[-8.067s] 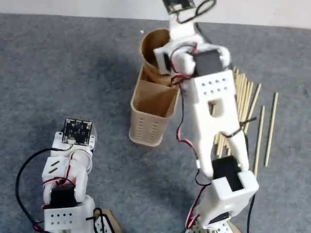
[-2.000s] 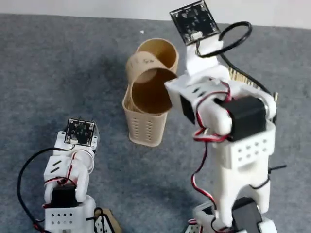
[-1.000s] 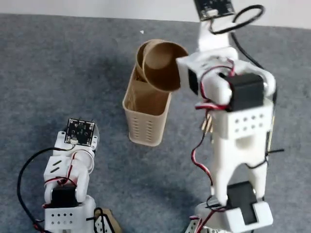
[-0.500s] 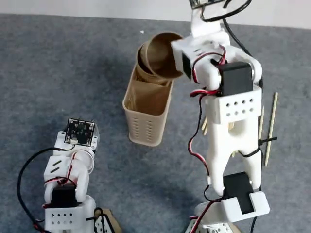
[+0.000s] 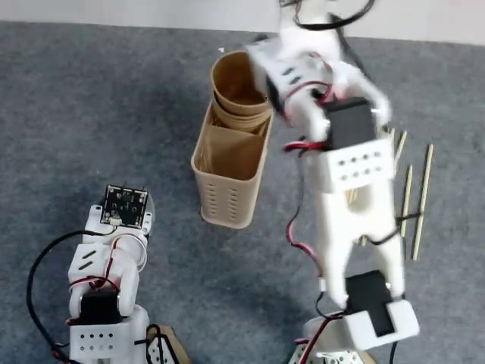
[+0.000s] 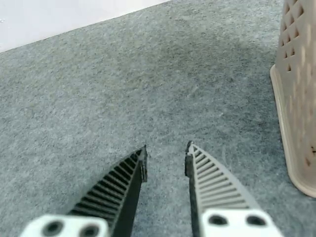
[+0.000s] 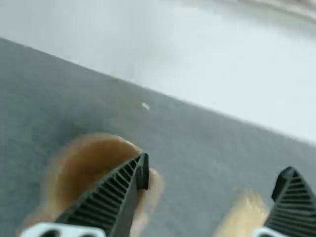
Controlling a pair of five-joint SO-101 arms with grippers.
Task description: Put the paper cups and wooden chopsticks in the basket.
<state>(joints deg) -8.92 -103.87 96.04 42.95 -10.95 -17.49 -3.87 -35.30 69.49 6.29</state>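
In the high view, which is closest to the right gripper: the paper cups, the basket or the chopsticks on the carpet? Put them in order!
1. The paper cups: stacked at the basket's far end, right by the right gripper.
2. The basket: stretches back towards the arms' bases.
3. The wooden chopsticks: out on the carpet, to the right.

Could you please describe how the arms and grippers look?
The left arm and right arm are white plastic with black motors and red and black wires. The left gripper and right gripper have black, ribbed, pointed fingers.
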